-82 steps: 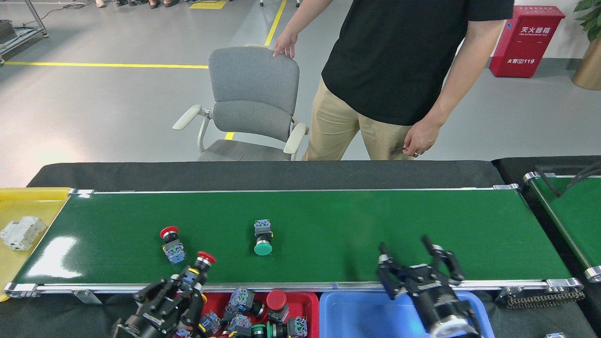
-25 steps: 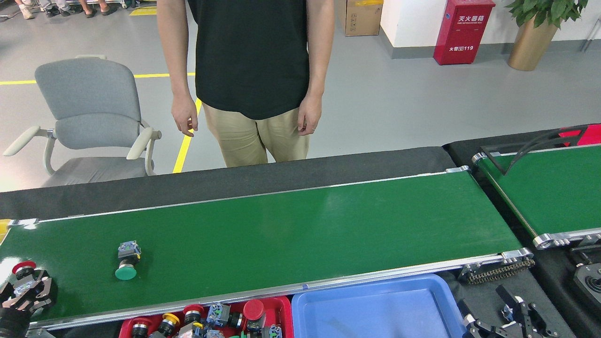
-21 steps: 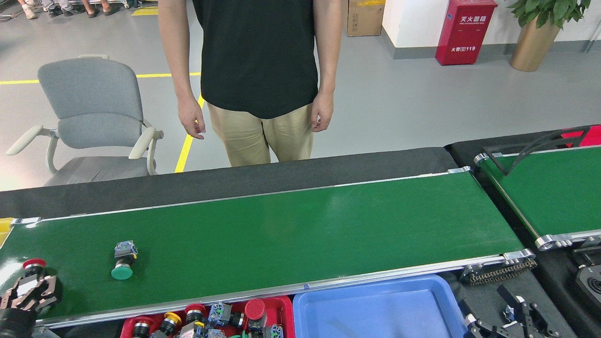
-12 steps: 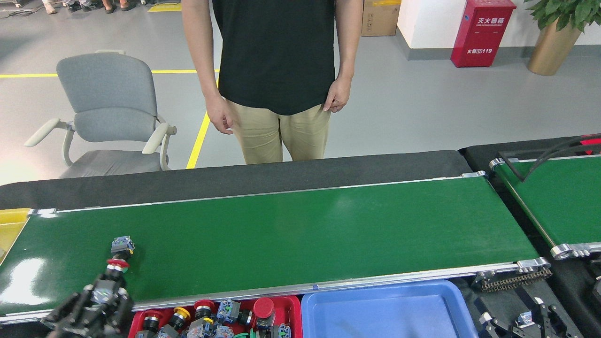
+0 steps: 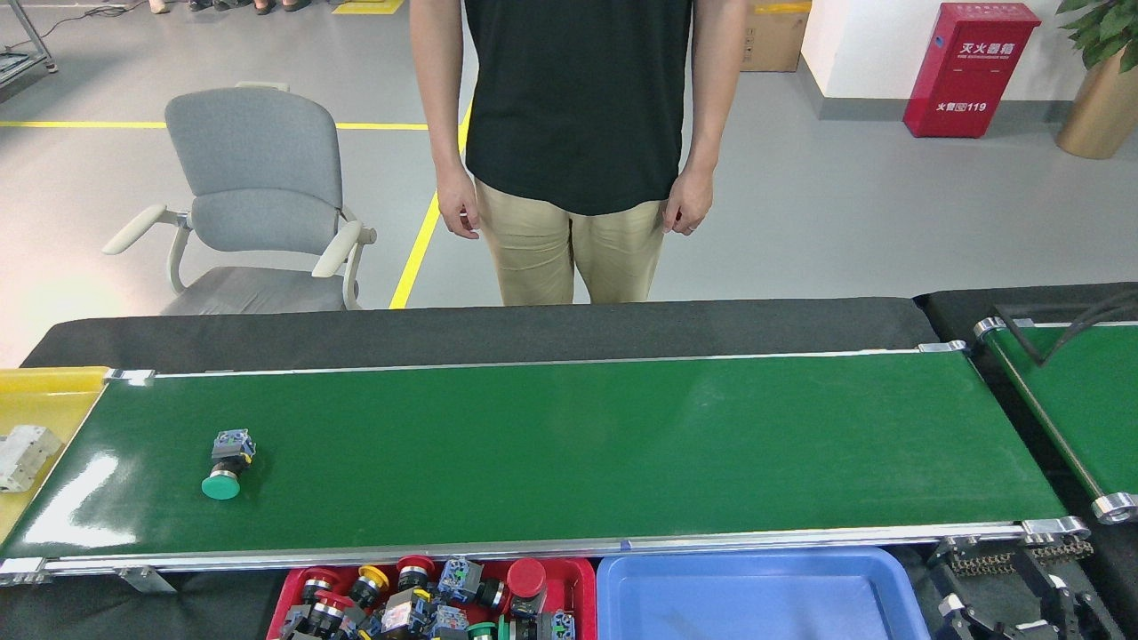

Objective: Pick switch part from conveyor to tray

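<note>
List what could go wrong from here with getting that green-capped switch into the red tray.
1. The switch lies near the conveyor's left end, beside the yellow tray; if the belt runs that way, it may drop off before being picked.
2. The red tray is already crowded, so another part may land on the pile and roll out.
3. The left pincer is out of view, so any reach starts out of sight.

A green-capped switch part (image 5: 223,463) lay alone on the conveyor (image 5: 569,444) near its left end, as a person (image 5: 576,133) stood behind it. Below, the red tray (image 5: 582,578) held assorted switch parts beside a blue tray (image 5: 756,596).
</note>
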Controlling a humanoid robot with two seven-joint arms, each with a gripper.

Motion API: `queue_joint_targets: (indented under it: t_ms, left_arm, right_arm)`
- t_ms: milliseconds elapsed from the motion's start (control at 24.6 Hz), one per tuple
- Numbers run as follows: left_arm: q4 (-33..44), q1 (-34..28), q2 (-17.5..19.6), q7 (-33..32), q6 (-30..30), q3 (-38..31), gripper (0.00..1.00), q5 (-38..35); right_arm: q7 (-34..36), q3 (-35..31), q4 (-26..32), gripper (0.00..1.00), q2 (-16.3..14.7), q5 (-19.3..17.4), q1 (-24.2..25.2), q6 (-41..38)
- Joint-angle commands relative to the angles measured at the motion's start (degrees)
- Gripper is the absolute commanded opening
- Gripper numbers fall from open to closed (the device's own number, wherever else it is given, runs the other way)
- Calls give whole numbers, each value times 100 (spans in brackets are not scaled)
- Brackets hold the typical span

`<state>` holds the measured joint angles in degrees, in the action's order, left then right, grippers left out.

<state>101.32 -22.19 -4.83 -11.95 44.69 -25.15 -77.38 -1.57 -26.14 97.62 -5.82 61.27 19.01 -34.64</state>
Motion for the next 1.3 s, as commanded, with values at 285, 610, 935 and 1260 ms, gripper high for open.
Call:
queue_joint_targets:
  t_ms: [285,610,935,1260]
  left_arm:
    - [72,356,132,132,-663,-1202,99,65]
    - [-746,646,1265,457,-1349,-1440,99,83]
    - [-2178,1771,2074,404,-1287,-1229,99,65]
    - [-4103,2984,2997,422,-1498,-754,99,56]
  right_arm:
    - [-247,21,117,99,213,131,-143,643]
    - [-502,127,240,96,687,834,-661,871]
    - [-458,355,275,96,828,1010,-732,854]
    - [-458,540,257,96,766,1019,-714,854]
